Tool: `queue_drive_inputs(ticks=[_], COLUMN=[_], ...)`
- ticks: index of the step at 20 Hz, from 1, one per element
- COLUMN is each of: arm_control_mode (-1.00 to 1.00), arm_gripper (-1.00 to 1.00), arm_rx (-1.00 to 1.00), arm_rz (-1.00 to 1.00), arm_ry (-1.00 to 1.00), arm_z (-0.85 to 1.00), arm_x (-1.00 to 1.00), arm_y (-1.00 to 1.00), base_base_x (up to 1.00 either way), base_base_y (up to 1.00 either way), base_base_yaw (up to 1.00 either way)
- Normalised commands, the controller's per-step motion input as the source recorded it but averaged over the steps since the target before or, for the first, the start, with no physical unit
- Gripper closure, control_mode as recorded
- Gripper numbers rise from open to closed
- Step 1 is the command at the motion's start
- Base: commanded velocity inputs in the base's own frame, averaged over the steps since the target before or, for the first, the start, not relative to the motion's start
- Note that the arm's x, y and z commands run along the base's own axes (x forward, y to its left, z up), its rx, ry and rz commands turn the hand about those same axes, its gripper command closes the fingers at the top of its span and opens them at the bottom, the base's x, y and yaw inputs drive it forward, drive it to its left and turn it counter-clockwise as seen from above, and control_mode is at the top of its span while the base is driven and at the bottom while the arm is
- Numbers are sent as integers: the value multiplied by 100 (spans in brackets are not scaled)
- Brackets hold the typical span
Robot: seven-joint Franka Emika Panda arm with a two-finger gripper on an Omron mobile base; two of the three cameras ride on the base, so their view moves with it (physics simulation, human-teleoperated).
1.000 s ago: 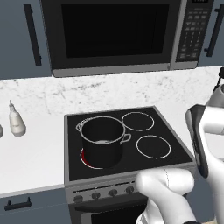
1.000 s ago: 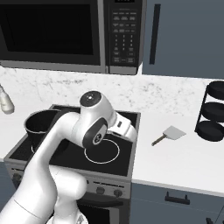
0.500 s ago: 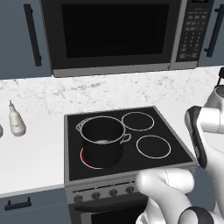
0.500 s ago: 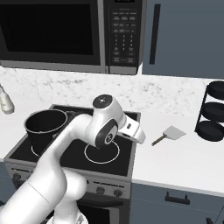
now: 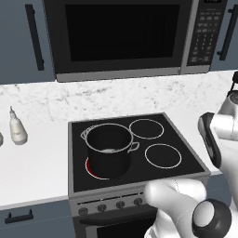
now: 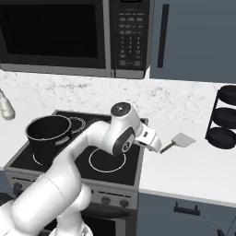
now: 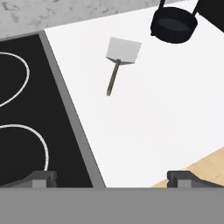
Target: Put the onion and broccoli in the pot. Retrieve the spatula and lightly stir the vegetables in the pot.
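Note:
The spatula (image 6: 182,139) lies flat on the white counter right of the stove, with its pale blade (image 7: 124,50) far from me and its thin dark handle (image 7: 113,78) pointing toward the stove. My gripper (image 6: 157,148) hangs over the stove's right edge, just left of the handle's end, open and empty. In the hand view my gripper (image 7: 112,178) has its fingertips (image 7: 41,178) spread wide, and the spatula is well ahead of them. The black pot (image 5: 109,155) stands on the front left burner, also seen as the pot (image 6: 48,132). The onion and broccoli are hidden.
A black tiered rack (image 6: 225,118) stands at the counter's far right, and its lowest tray (image 7: 174,24) is just beyond the spatula. A pale bottle (image 5: 17,130) stands left of the stove. The microwave (image 5: 121,35) hangs above. The counter's front edge (image 7: 192,168) is near.
The arm has swung right, from over the stove's middle to its right edge, closer to the spatula. The gripper stayed open. Pot and spatula have not moved.

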Motion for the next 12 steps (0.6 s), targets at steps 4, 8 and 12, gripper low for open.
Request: queue_drive_inputs(ticks=[4, 8, 12], arm_control_mode=[-100, -100, -100], arm_gripper=[-100, -100, -100], arm_rx=[0, 0, 0], arm_rz=[0, 0, 0], arm_ry=[0, 0, 3], arm_z=[-47, -32, -22], arm_x=[14, 24, 39], arm_y=[0, -1, -2], base_base_x=[0, 0, 0], base_base_y=[0, 0, 0], base_base_yaw=[0, 0, 0])
